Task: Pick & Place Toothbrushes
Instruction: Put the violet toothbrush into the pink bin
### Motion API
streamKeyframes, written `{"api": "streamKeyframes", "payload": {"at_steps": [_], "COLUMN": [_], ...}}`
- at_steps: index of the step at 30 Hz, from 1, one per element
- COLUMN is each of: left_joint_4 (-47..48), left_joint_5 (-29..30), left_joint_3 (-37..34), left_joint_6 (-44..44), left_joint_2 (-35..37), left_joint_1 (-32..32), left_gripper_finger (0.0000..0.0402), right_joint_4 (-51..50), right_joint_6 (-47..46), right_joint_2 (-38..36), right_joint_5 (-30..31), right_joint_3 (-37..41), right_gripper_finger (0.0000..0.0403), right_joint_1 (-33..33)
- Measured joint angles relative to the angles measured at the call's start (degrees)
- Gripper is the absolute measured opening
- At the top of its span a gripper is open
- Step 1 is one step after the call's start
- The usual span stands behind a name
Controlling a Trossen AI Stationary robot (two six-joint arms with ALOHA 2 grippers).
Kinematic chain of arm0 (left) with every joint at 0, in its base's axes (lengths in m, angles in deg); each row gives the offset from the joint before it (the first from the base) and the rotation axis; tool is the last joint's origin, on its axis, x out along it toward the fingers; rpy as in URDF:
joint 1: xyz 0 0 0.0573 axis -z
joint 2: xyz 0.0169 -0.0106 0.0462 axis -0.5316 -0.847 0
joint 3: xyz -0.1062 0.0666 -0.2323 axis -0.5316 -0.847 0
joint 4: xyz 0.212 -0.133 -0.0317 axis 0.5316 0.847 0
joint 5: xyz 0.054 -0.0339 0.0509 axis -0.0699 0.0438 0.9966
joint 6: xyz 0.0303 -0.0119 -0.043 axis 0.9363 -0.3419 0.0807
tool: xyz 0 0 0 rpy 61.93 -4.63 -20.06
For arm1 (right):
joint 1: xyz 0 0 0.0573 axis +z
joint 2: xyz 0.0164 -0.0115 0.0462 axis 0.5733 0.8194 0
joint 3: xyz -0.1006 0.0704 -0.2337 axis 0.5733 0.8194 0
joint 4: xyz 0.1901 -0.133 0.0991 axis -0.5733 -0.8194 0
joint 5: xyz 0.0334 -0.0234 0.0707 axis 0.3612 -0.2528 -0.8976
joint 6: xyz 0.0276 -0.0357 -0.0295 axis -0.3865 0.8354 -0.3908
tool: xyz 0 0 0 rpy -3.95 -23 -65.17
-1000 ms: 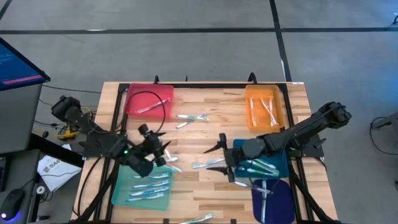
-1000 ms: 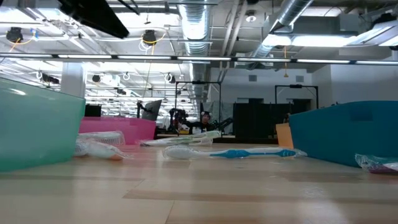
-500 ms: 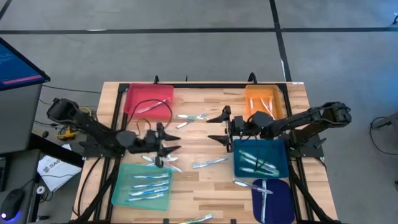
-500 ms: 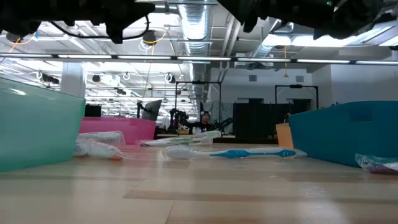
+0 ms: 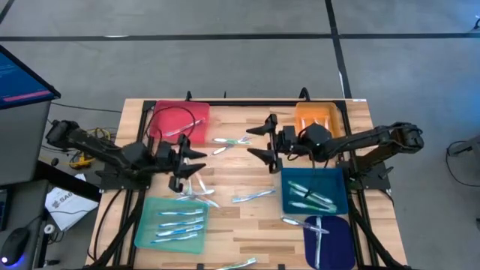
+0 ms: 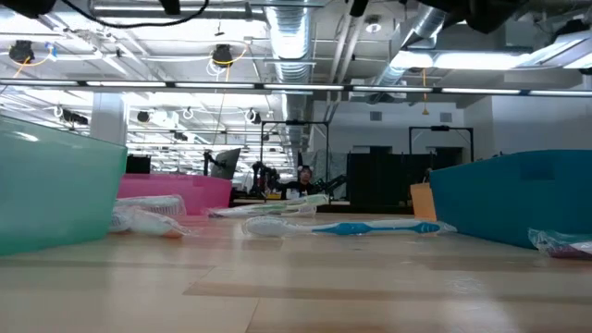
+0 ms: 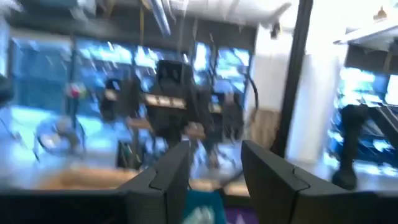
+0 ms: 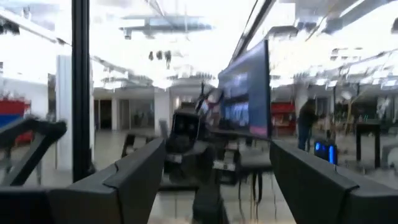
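Since a second ago both arms have lifted and pulled back from the near trays toward the far side of the table (image 5: 247, 217). The left gripper (image 5: 187, 161), earlier over the green tray (image 5: 146, 225), now hangs just in front of the red tray (image 5: 161, 120); its fingers have drawn closer together but a gap shows between them with nothing in it. The right gripper (image 5: 264, 140), earlier beside the teal tray (image 5: 289, 202), now hangs beside the orange tray (image 5: 304, 139), jaws spread wide and empty.

The toothbrushes are thin white or clear sticks with blue and green parts. Several lie in the green tray (image 5: 176, 221), a few in the teal tray (image 5: 309, 196), three in the orange tray (image 5: 324, 129), one in the red tray (image 5: 176, 131) and two on the dark blue tray (image 5: 319, 229). Loose ones lie on the table between the trays (image 5: 251, 196), some near the red tray (image 5: 232, 140), some beside the green tray (image 5: 196, 193), and one at the near edge (image 5: 236, 263). The low view shows a blue-and-white one (image 6: 370, 228) lying flat on the wood.
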Motion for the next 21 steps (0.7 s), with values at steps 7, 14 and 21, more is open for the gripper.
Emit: {"api": "streamKeyframes", "payload": {"at_steps": [7,14,21], "left_joint_4": [2.3,2.7,2.8], "left_joint_5": [9.0,9.4,6.4], "left_joint_3": [0.0,0.0,0.0], "left_joint_6": [-2.6,-1.0,-1.1], "left_joint_2": [2.3,0.2,-0.4], "left_joint_1": [1.8,1.5,-0.2], "left_gripper_finger": [0.013,0.0123,0.0125], "right_joint_4": [-8.6,-11.4,-13.4], "right_joint_6": [0.1,-4.2,-5.3], "right_joint_2": [0.1,0.1,0.1], "right_joint_5": [-0.2,-0.1,-0.1], "right_joint_3": [-0.4,-0.4,-0.4], "right_gripper_finger": [0.0285,0.0285,0.0286], "right_joint_1": [1.4,1.5,1.5]}}
